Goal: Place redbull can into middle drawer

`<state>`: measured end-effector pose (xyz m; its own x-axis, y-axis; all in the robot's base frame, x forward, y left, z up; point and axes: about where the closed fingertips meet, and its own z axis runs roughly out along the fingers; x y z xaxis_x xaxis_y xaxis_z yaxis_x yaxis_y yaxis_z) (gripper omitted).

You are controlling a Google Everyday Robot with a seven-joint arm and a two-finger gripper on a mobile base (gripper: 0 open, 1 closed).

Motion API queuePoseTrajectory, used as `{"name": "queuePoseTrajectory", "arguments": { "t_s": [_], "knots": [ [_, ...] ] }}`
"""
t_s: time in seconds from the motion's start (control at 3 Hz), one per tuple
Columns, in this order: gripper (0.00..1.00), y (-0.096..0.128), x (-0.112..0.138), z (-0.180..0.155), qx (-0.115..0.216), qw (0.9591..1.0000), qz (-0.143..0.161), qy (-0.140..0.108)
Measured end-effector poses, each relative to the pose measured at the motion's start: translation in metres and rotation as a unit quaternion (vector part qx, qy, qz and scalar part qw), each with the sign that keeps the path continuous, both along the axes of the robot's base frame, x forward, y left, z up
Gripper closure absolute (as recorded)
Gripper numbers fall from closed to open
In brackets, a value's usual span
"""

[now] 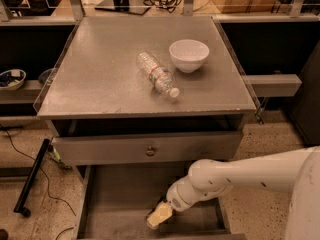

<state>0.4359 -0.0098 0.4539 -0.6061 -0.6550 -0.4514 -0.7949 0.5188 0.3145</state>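
Note:
The middle drawer (120,204) is pulled out below the cabinet, a wide grey box with a bare floor and low side walls. My gripper (159,215), with cream-coloured tips, reaches down into it from the right at the end of the white arm (235,176), low over the drawer floor near the front. The redbull can is not in view. It may be hidden by the gripper, but I cannot tell.
Above the open drawer is a shut drawer front with a brass knob (150,151). On the cabinet top (95,79) lie a clear water bottle (156,74) on its side and a white bowl (188,54). A black pole (31,179) and cables lie on the floor at left.

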Motion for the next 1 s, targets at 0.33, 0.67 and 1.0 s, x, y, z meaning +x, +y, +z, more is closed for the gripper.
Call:
{"name": "queuePoseTrajectory", "arguments": {
  "t_s": [0.33,0.67,1.0],
  "knots": [
    [1.00,0.005,0.004,-0.010,0.009,0.9999,-0.012,0.002],
    [1.00,0.010,0.008,-0.021,0.016,0.9996,-0.022,0.006],
    [1.00,0.017,0.024,-0.034,0.011,0.9993,-0.035,0.012]
  ]
}}
